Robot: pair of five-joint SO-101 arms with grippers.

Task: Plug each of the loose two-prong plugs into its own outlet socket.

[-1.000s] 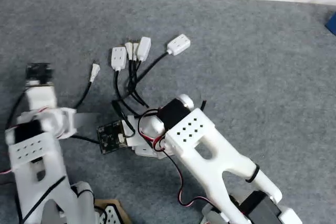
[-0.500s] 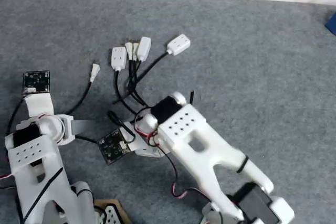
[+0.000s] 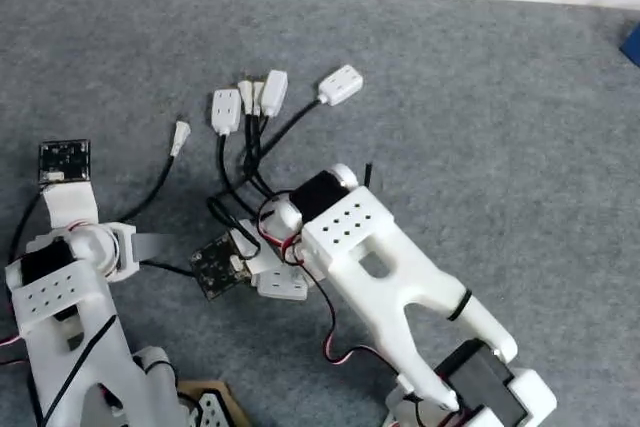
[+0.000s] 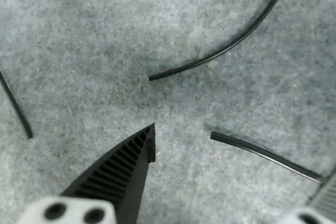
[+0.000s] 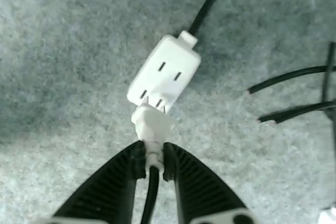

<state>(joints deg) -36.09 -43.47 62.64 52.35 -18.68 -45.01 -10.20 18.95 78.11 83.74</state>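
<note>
In the right wrist view my right gripper (image 5: pixel 153 156) is shut on the tail of a small white two-prong plug (image 5: pixel 152 121). The plug's prongs touch the near end of a white outlet block (image 5: pixel 165 74) lying on the carpet; how deep they sit I cannot tell. In the high view the right arm (image 3: pixel 350 237) covers that spot. Three more white outlet blocks (image 3: pixel 227 110) (image 3: pixel 273 92) (image 3: pixel 340 85) lie at the back, with a loose plug (image 3: pixel 181 134) to their left. My left gripper (image 4: pixel 241 156) hangs open over bare carpet and black cable ends (image 4: pixel 262 153).
Black cables (image 3: pixel 250 162) tangle between the back outlets and the right arm. The left arm (image 3: pixel 70 287) stands at the left edge. Grey carpet (image 3: pixel 500 127) lies open to the right. A blue object (image 3: pixel 632 45) pokes in at the right edge.
The right arm shifted a little left and its wrist turned, while the cables by it moved slightly. The left wrist's camera board slid a bit toward the near side.
</note>
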